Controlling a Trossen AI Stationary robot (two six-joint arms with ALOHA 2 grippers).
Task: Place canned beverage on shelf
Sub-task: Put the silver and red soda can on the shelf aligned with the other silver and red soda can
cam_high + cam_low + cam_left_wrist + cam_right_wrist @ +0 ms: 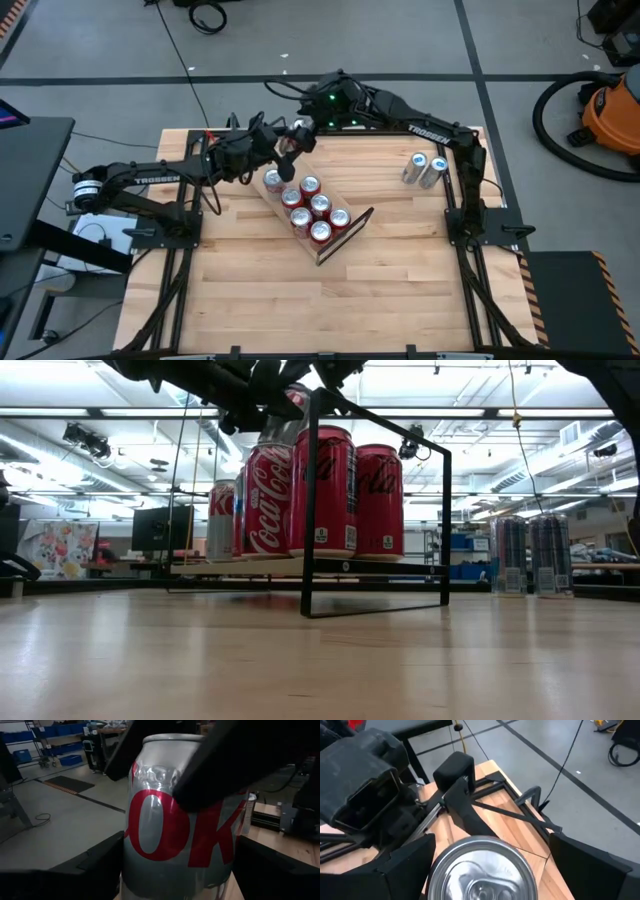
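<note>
the silver can [175, 820] is held at the far left end of the shelf [352, 228], where seven cans [318, 206] are already stood. the left pincer [272, 150] is clamped on its sides, probably to keep it upright, while the right pincer [296, 135] is spread apart just above its top. in the right wrist view only the lid is seen; the label is shown in the left wrist view. two more silver cans [425, 170] are left on the table [400, 280], far right.

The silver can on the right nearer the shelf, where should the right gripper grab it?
Probably mid-body of the silver can, squeezed across its wall, coming from the shelf side: it stands upright with its twin close on the other side.
</note>
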